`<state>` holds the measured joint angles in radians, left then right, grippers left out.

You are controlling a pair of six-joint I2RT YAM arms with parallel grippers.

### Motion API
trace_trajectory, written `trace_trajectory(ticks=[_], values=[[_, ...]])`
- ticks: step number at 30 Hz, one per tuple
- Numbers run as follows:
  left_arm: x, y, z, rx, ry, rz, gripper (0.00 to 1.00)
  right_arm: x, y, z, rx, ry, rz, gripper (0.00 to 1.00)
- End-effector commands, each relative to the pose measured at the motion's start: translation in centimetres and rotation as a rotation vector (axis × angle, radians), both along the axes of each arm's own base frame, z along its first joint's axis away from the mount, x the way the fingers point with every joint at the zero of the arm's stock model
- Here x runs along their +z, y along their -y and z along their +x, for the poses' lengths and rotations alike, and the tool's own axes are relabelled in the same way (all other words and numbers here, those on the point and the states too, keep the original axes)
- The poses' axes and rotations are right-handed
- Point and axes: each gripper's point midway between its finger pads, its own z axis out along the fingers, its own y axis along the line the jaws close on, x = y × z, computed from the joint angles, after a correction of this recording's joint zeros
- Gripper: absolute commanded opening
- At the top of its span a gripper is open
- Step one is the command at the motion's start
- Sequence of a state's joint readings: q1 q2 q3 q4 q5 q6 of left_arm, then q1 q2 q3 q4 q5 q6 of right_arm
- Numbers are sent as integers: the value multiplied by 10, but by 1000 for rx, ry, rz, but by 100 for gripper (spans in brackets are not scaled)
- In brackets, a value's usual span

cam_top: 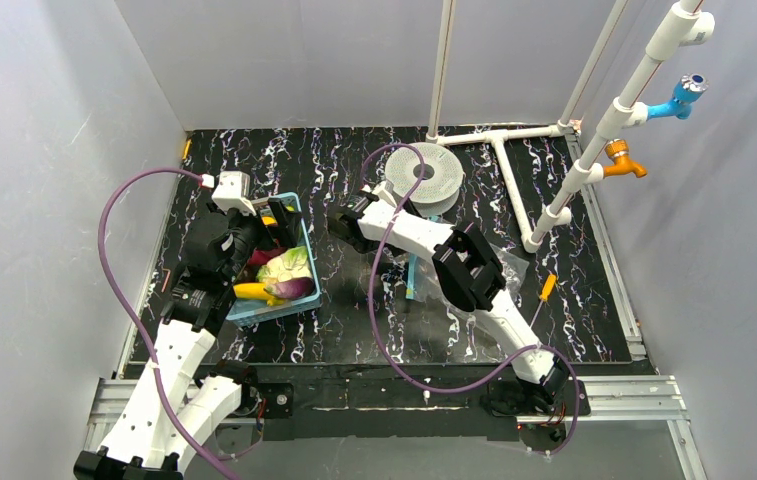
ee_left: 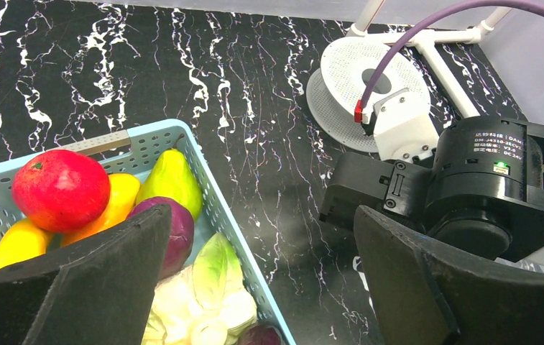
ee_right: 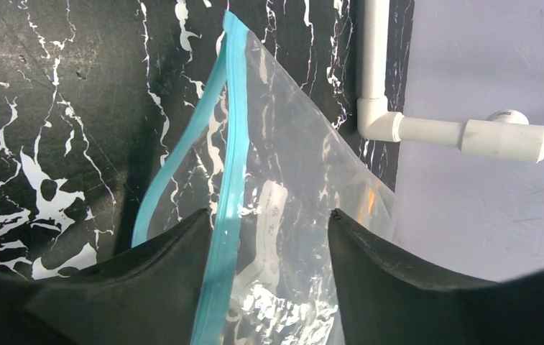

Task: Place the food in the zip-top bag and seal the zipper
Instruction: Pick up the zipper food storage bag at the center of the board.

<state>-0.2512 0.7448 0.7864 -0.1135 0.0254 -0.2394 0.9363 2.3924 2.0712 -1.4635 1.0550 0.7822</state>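
Note:
The food lies in a blue lattice basket (cam_top: 311,270) (ee_left: 204,169): a red round fruit (ee_left: 60,188), an orange-yellow fruit (ee_left: 114,201), a green piece (ee_left: 172,180), a purple eggplant (ee_left: 179,230) (cam_top: 296,288), a pale cabbage (ee_left: 211,287) (cam_top: 287,265) and a banana (cam_top: 259,292). My left gripper (ee_left: 261,215) (cam_top: 276,222) is open and empty above the basket's right rim. The clear zip-top bag (ee_right: 305,180) (cam_top: 499,255) lies right of centre. Its blue zipper (ee_right: 231,144) (cam_top: 412,275) is parted. My right gripper (ee_right: 269,212) is open, with the zipper beside its left finger. Its fingers are hidden in the top view.
A white perforated disc (cam_top: 424,172) (ee_left: 358,72) sits at the back. A white pipe frame (cam_top: 514,190) (ee_right: 373,72) with blue (cam_top: 689,95) and orange (cam_top: 622,160) taps stands at the right. An orange-handled tool (cam_top: 547,288) lies beside the bag. The right arm's wrist (ee_left: 470,180) is close to my left gripper.

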Motion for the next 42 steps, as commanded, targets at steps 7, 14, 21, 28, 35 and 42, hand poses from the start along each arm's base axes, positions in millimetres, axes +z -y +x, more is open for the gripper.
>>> trace_trajectory(ticks=[7, 14, 21, 28, 35, 42], values=[[22, 0, -1, 6, 50, -15, 98, 6, 5, 6, 7, 48, -45, 39], [21, 0, -1, 4, 49, -15, 98, 8, 6, 3, 2, 52, -29, 26], [21, 1, -2, 3, 49, -15, 98, -5, 10, 1, -10, 25, -26, 39], [21, 1, -2, 3, 49, -15, 98, -19, 18, -1, -26, -4, -47, 43], [20, 1, -1, 2, 44, -16, 98, -26, 19, -3, -32, -20, -36, 50], [19, 1, -1, 2, 41, -16, 98, -33, 29, -5, -55, -16, -59, 51]])
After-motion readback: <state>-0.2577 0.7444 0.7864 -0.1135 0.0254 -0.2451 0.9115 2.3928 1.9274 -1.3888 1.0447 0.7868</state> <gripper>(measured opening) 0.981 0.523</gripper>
